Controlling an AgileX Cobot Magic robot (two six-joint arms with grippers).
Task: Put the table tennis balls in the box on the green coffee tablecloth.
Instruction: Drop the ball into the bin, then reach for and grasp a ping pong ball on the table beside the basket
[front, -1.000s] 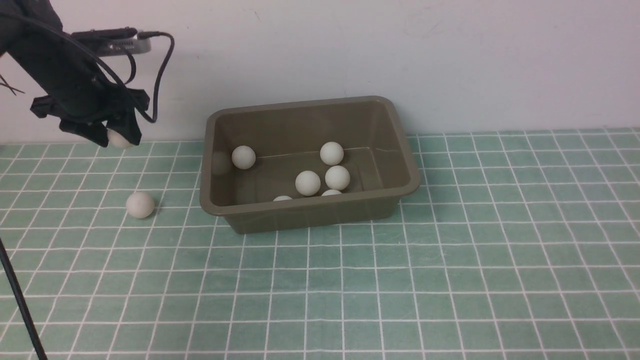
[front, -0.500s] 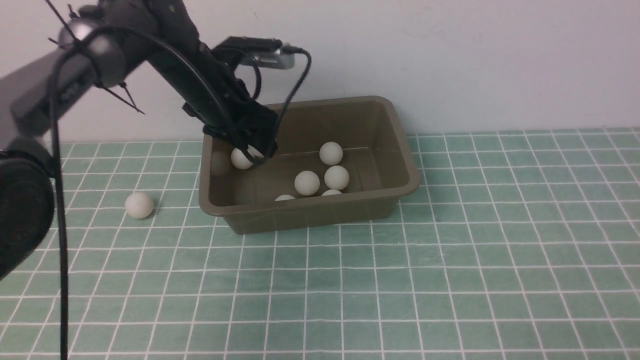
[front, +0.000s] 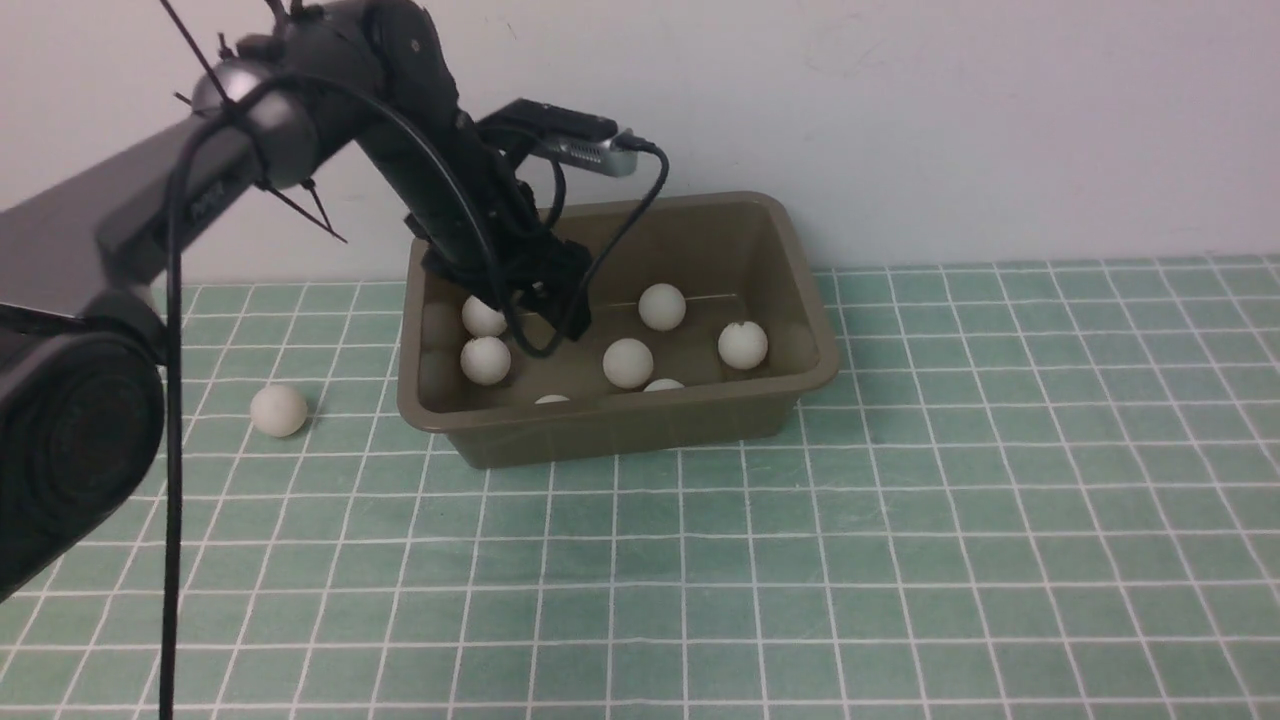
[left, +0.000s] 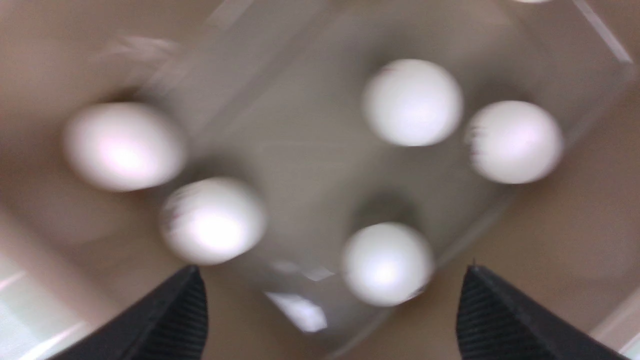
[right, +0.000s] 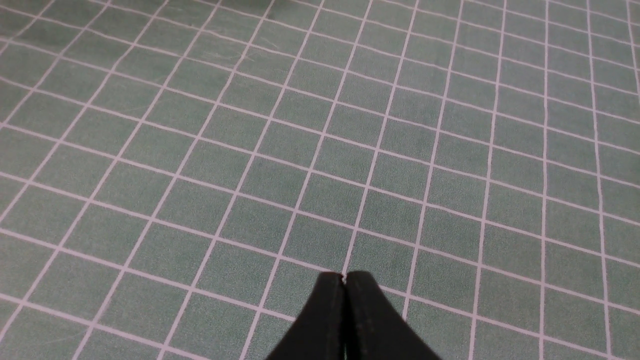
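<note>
Cloth comes first, because it is the biggest thing: the green coffee tablecloth (front: 900, 560) lies flat under everything, far below the left gripper (front: 535, 305). Next in size is the box (front: 800, 300), a brown tub sitting on the cloth, and the left gripper hangs right over its near-left part, just inside the rim. A second ago this gripper was off to the side of the box, high up, squeezing one ball. Now it has swung over the box and its black fingers (left: 170, 315) stand wide apart with nothing between them, so the ball has been let go. Seven table tennis balls (front: 628, 362) show in the box in the front view, where six showed before. Two sit just under the gripper, and the rest lie to its right. One of those has rolled over to the far right wall, so the drop seems to have knocked the balls about. The left wrist view is blurry, so the balls may be rolling right now. One last ball (front: 278, 410) sits alone on the cloth, well to the left of the gripper and outside the box. That one looks like the only job left. The right gripper (right: 344, 280) is pinched tight with nothing in it, high over bare cloth.
</note>
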